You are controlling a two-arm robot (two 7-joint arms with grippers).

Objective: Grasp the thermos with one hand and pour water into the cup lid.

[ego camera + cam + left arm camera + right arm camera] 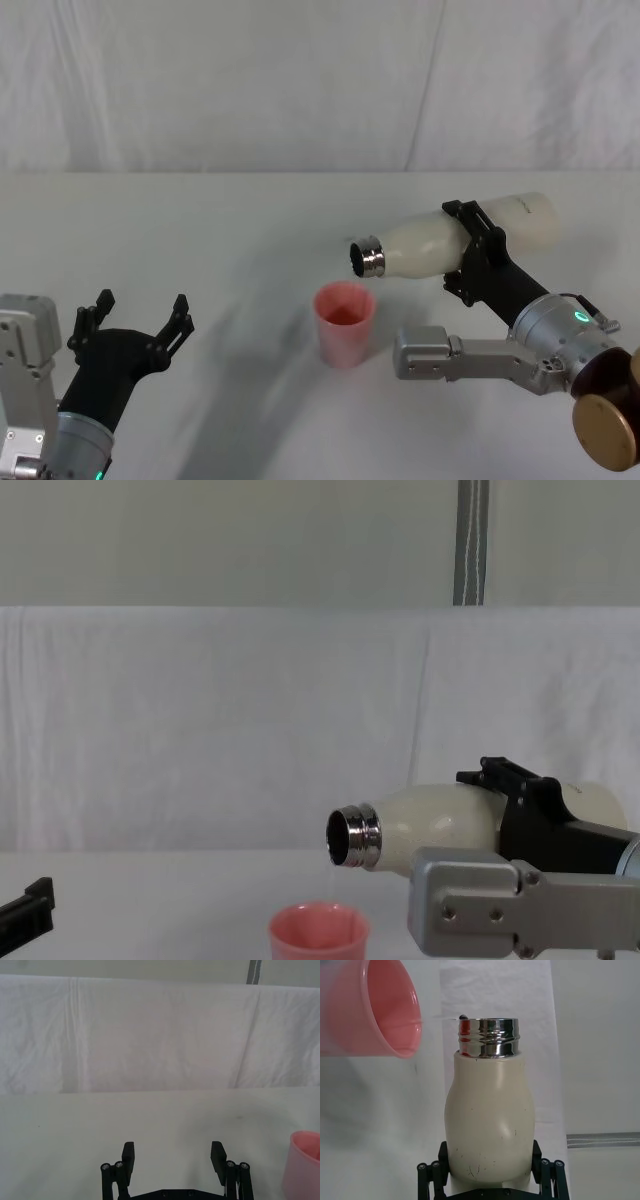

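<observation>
White cloth covers the worktop (200,230) and hangs as a backdrop behind it. At the right, the right gripper (473,252) is clamped around the thermos (450,236) at mid-body, one finger on each flank, as the right wrist view shows. The thermos is lifted off the worktop and tipped almost level, its open steel neck pointing left and slightly down, just above and a little right of the cup lid (344,322), which stands upright on the worktop near the middle. In the chest view a thin thread of water seems to drop from the neck toward the cup lid, and the pink bottom looks wet. The thermos looks rigid and smooth-skinned, so it is probably slippery and, with water inside, heavy toward the base; a hold on the widest part of the body, as now, seems the safest, since the rounded shoulder would let the fingers slide. The cup lid looks light, thin and easy to knock over, so the neck is better kept off its rim. At the near left, the left gripper (140,325) hangs over bare worktop, fingers spread wide and holding nothing.
</observation>
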